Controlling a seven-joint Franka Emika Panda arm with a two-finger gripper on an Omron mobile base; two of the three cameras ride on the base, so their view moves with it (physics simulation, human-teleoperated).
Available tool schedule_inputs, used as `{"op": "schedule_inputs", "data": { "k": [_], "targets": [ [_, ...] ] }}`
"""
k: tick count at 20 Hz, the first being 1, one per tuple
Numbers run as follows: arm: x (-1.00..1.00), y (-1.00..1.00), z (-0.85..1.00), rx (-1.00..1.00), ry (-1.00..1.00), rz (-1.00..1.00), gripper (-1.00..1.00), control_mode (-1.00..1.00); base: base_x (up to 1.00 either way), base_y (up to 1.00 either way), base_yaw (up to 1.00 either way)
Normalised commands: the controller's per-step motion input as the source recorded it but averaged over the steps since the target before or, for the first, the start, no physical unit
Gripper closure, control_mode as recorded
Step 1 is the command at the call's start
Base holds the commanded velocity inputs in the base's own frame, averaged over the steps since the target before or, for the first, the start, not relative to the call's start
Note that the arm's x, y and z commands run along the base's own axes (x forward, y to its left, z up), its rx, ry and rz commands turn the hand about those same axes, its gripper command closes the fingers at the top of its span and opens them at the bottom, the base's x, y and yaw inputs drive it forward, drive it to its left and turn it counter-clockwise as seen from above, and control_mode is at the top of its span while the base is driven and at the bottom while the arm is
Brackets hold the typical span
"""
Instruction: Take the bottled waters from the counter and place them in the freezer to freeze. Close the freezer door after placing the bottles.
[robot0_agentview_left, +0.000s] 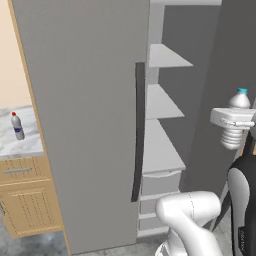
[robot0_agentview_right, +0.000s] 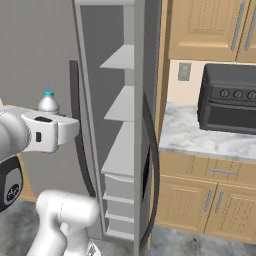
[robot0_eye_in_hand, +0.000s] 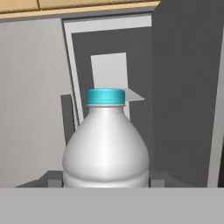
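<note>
Claw (robot0_agentview_left: 234, 121) grips teal-capped bottle (robot0_agentview_left: 238, 120); red-capped bottle (robot0_agentview_left: 17, 126) left-view.

The white arm rises from its rounded base joint, bends through a dark elbow and reaches forward at mid height, the wrist held level. The hand (robot0_agentview_left: 234, 125) is clamped around the body of the teal-capped bottle (robot0_agentview_left: 237, 119), which stands upright in it, cap above the wrist block. In the hand view the bottle sits squarely between the fingers.
</note>
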Motion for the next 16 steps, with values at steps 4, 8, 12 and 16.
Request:
{"op": "schedule_inputs", "data": {
  "k": [4, 8, 12, 16],
  "targets": [
    [0.0, 0.0, 0.0, 0.0, 0.0, 0.0, 1.0, 1.0, 0.33, 0.0, 0.0],
    [0.0, 0.0, 0.0, 0.0, 0.0, 0.0, 1.0, 1.0, 0.48, 0.0, 0.0],
    [0.0, 0.0, 0.0, 0.0, 0.0, 0.0, 1.0, 1.0, 0.62, 0.0, 0.0],
    [0.0, 0.0, 0.0, 0.0, 0.0, 0.0, 1.0, 1.0, 0.6, 0.0, 0.0]
  ]
}}
